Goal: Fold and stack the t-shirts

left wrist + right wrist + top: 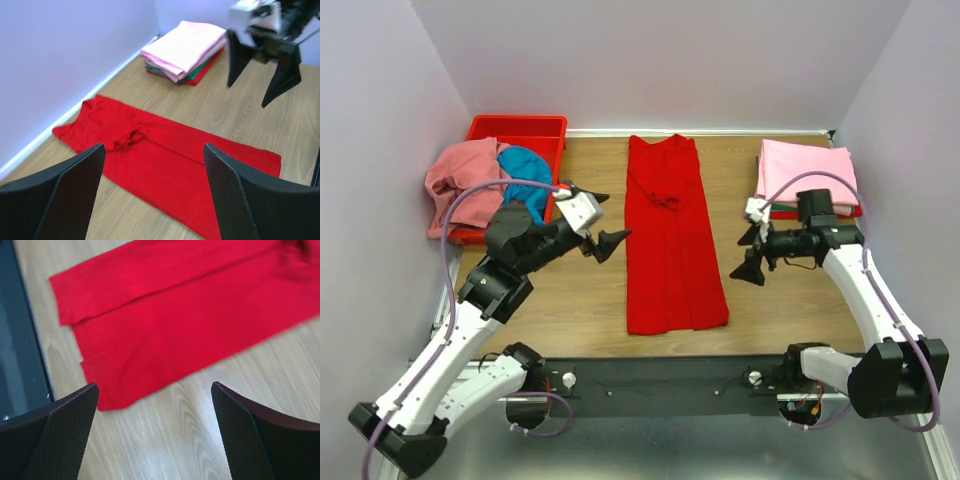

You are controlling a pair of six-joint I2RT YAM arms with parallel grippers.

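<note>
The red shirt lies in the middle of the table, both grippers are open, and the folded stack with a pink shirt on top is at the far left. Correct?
No: the folded stack is at the far right, as the top view shows. The red shirt, left gripper and right gripper are as stated.

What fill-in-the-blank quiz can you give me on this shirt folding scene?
The long shirt lying flat by itself is ____.
The folded stack has a ____ shirt on top.
The left pincer and the right pincer both stand ____, gripping nothing.
Missing words: red; pink; open.
</note>
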